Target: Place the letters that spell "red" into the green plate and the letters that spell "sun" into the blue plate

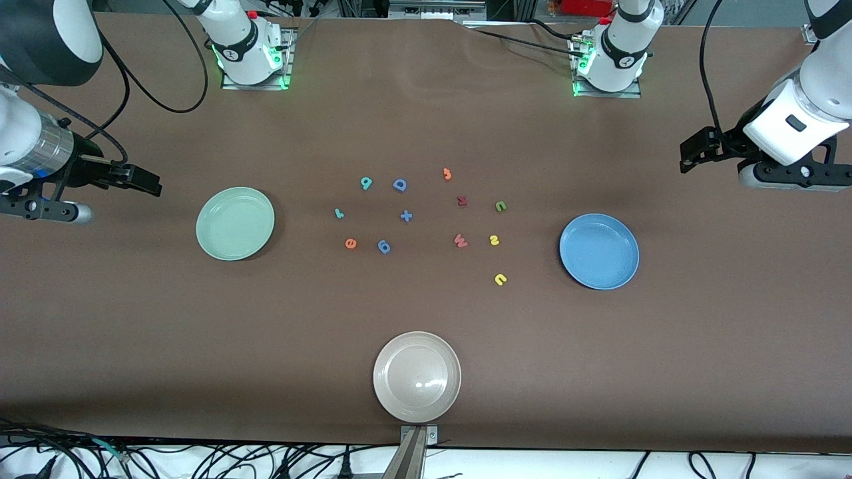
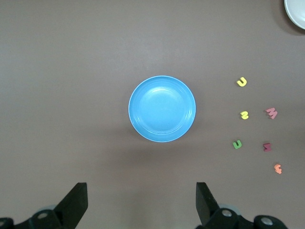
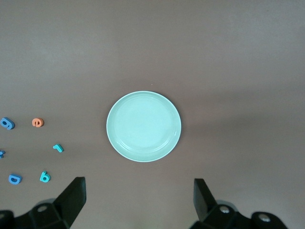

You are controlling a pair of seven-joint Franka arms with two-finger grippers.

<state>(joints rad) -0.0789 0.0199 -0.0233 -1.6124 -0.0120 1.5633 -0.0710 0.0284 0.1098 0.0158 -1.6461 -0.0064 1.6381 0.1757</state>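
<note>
Both grippers, left gripper (image 2: 138, 210) and right gripper (image 3: 138, 207), gape open above our smooth round blue plate (image 2: 162, 109) and green plate (image 3: 143, 126).

The left gripper (image 2: 140, 202) holds its fingers (image 2: 76, 202) wide apart above bare desk (image 1: 665, 346), with the blue plate (image 2: 162, 109) ahead of them and nothing between. The right gripper (image 3: 138, 200) has its fingers (image 3: 74, 198) wide too, and the green plate (image 3: 143, 126) ahead is unobstructed. The small foam letters (image 1: 406, 216) lie scattered between the plates.
</note>
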